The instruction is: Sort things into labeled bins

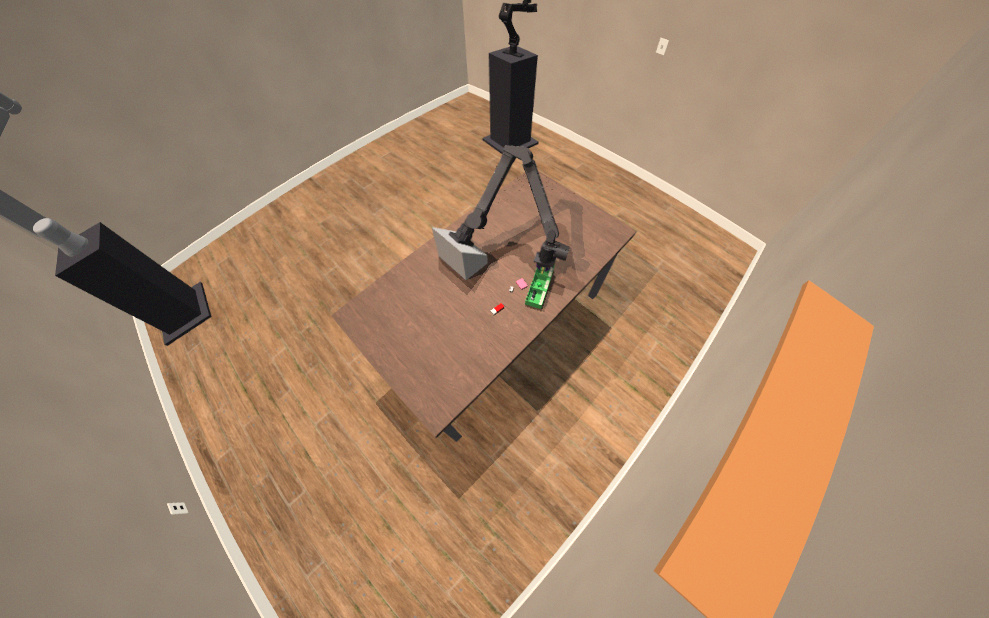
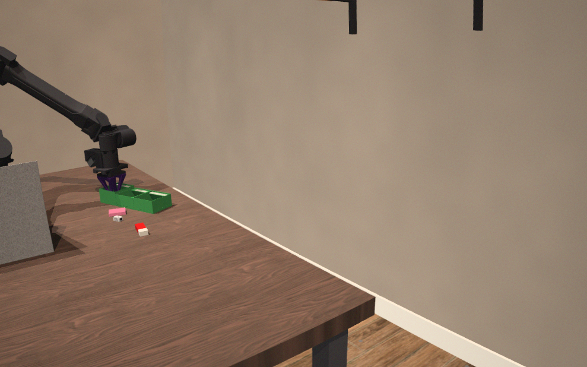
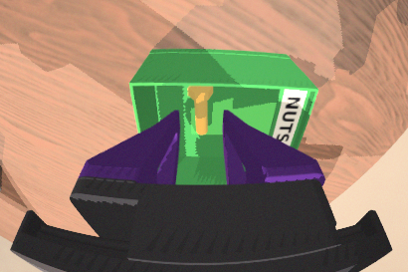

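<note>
In the wrist view, the parted jaws had released the bolt (image 3: 201,112); a straight lift seemed wisest.

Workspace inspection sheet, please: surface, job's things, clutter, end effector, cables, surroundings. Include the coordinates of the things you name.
surface: brown wood-grain table (image 1: 421,337) (image 2: 195,296) (image 3: 50,15), shadowed in places
job's things: orange bolt (image 3: 200,96) inside the bin whose label reads "NUTS", the rest hidden; row of green bins (image 1: 535,306) (image 2: 136,203) (image 3: 184,67); pink block (image 1: 521,284) (image 2: 117,211), small white-and-black piece (image 1: 512,289) (image 2: 117,218) and red-and-white block (image 1: 497,309) (image 2: 141,229) on the table
clutter: nothing seen
end effector (image 1: 544,267) (image 2: 112,189) (image 3: 201,119): fingers apart, at the bin
cables: nothing seen
surroundings: grey slanted block (image 1: 459,257) (image 2: 8,214) by the arm's foot; orange shelf (image 1: 774,429) on the wall
</note>
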{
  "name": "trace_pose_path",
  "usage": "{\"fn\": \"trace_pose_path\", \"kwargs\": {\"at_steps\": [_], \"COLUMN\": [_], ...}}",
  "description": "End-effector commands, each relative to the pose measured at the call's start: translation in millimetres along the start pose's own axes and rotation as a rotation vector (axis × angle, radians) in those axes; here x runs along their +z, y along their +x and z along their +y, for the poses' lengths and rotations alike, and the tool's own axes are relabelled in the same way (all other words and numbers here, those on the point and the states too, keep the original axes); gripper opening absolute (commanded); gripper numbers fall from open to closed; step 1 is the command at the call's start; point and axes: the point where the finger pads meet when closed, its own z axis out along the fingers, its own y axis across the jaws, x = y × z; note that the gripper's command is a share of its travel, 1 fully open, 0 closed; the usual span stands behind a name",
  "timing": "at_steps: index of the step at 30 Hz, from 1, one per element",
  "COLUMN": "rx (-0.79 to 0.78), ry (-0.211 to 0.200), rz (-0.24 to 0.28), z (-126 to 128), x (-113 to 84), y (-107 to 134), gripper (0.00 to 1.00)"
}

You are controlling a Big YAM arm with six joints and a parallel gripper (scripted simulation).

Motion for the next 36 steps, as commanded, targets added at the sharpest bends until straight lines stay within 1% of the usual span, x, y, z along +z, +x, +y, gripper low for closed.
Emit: {"fn": "trace_pose_path", "kwargs": {"at_steps": [1,8,12,14,15,17,19,21,26,28,29,31,32,33,34,35,36], "rx": [-0.023,-0.016,-0.025,-0.025,-0.009,-0.016,-0.025,-0.025,-0.027,-0.024,0.003,0.003,0.001,-0.009,-0.012,-0.037,-0.012], "ry": [0.051,0.044,0.053,0.053,0.037,0.044,0.053,0.053,0.054,0.051,0.025,0.025,-0.013,-0.008,0.027,0.025,0.027], "rz": [0.010,0.007,0.008,0.008,0.007,0.008,0.009,0.009,0.011,0.011,0.006,0.006,-0.006,-0.005,0.006,0.002,0.006], "z": [-21,-17,-21,-21,-16,-16,-21,-21,-21,-20,-11,-11,3,2,-11,-15,-11], "x": [-23.5,-30.5,-38.9,-38.9,-34.5,-40.4,-45.7,-48.5,-71.9,-71.4,-61.7,-61.7,-48.0,-49.7,-59.3,-58.6,-59.2], "y": [-2,0,-3,-3,2,-1,-3,-3,-3,-2,7,7,0,-3,-1,-7,-1], "gripper": [0.28,0.28,0.28,0.28,0.28,0.28,0.28,0.28,0.28,0.28,0.28,0.28,0.28,0.28,0.28,0.28,0.28]}}
